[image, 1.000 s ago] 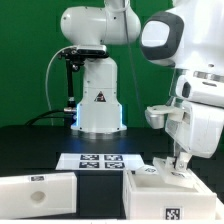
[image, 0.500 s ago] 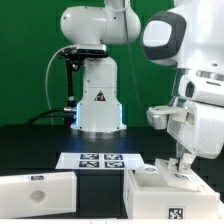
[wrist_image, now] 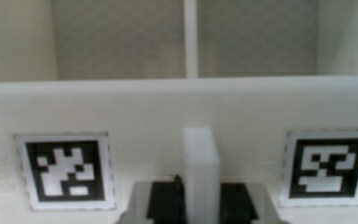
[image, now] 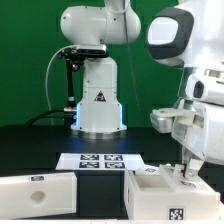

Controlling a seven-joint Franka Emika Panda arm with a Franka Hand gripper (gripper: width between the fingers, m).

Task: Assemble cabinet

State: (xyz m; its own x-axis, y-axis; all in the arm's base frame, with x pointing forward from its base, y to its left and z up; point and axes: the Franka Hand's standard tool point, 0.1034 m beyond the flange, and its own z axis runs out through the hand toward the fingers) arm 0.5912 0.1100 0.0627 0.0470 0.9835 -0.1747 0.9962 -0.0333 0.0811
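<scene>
The white cabinet box (image: 160,198) stands at the exterior view's lower right, with a tag on its front face. My gripper (image: 187,176) reaches down onto its top edge. In the wrist view my gripper (wrist_image: 197,204) is shut on a thin white rib (wrist_image: 197,160) of the box. A tag (wrist_image: 67,170) sits on one side of the rib and another tag (wrist_image: 327,165) on the other. The open inner compartments (wrist_image: 123,40) lie beyond the wall. A white slab panel (image: 38,188) with a small hole lies at the lower left.
The marker board (image: 100,160) lies flat between the panel and the box. The robot's white base (image: 98,100) stands behind it. A black post with cables (image: 66,80) rises at the exterior view's left of the base.
My arm and gripper have shifted toward the exterior view's right. The cabinet box has slid a little that way with them. The slab panel has not moved.
</scene>
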